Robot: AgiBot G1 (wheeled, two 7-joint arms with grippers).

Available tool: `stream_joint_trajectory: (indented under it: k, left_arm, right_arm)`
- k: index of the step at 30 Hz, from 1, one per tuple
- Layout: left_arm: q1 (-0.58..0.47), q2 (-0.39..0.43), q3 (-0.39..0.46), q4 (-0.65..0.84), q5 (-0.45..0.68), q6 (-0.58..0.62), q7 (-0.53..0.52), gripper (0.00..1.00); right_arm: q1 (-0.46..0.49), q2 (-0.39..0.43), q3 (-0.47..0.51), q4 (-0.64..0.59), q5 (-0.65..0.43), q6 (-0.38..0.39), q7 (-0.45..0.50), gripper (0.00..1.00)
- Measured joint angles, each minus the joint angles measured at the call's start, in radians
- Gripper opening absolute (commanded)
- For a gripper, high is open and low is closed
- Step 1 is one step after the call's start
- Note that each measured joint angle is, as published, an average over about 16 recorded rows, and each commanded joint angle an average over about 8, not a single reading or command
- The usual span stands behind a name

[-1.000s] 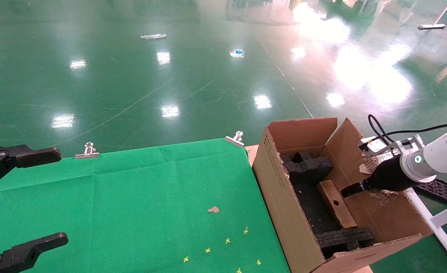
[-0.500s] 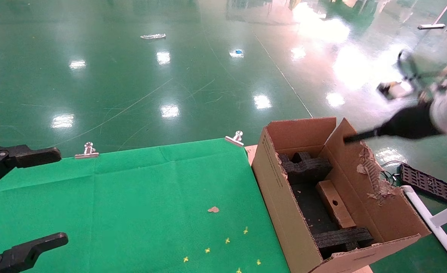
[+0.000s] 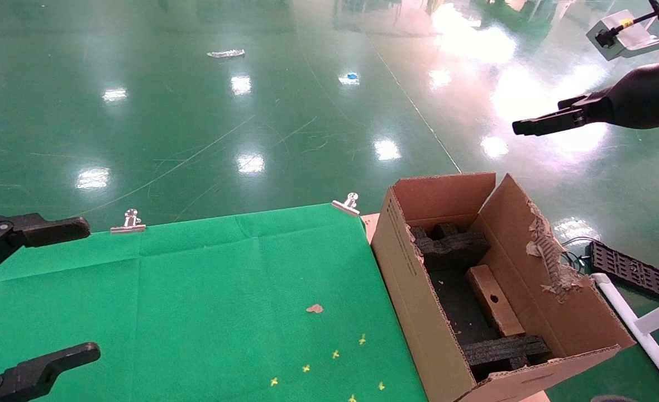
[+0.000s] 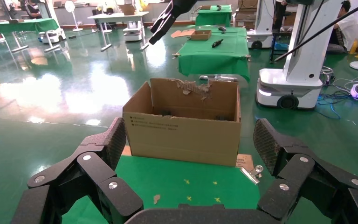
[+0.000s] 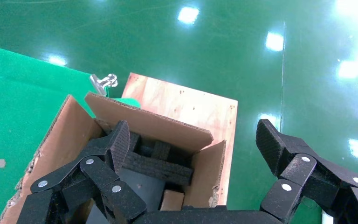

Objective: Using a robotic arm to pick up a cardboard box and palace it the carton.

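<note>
Box lying in the carton, gripper up high

The cardboard box is resting inside the carton, partly hiding behind black foam. The right gripper is hanging wide open, having risen out of the carton; its arm is cut off. The left gripper is waiting open over the table.

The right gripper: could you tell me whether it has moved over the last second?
Yes. The right gripper has risen out of the carton, now open high above its torn flap, leaving the cardboard box inside.
</note>
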Motion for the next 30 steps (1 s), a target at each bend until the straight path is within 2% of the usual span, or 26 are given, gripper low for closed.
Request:
stream_joint_trajectory:
  k: [8, 30]
  left_arm:
    - [0.000, 0.000, 0.000, 0.000, 0.000, 0.000, 0.000, 1.00]
    - [0.000, 0.000, 0.001, 0.001, -0.001, 0.000, 0.001, 1.00]
  right_arm:
    - [-0.079, 0.007, 0.095, 0.095, 0.037, -0.024, -0.034, 1.00]
    - [-0.505, -0.013, 0.526, 0.395, 0.232, -0.135, -0.186, 1.00]
